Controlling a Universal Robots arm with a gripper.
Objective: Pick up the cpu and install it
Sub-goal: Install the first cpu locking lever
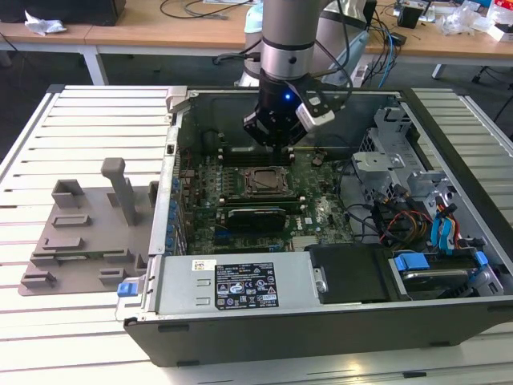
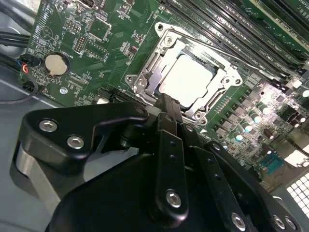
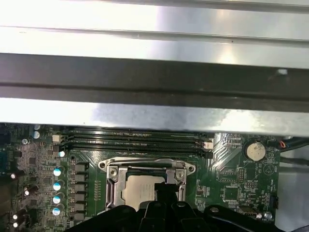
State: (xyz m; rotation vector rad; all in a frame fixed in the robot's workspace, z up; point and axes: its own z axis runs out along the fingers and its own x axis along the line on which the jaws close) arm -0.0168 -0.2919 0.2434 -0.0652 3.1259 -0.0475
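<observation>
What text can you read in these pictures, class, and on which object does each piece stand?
Black label on the power supply: too small to read.
White sticker beside it: too small.
Motherboard markings: too blurred.
cpu top plate: nothing legible.

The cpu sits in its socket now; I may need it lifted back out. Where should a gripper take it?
From straight above, probably by two opposite edges of the cpu: it lies flat, recessed in the socket frame, so its sides are barely exposed. The gripper hangs just above it.
</observation>
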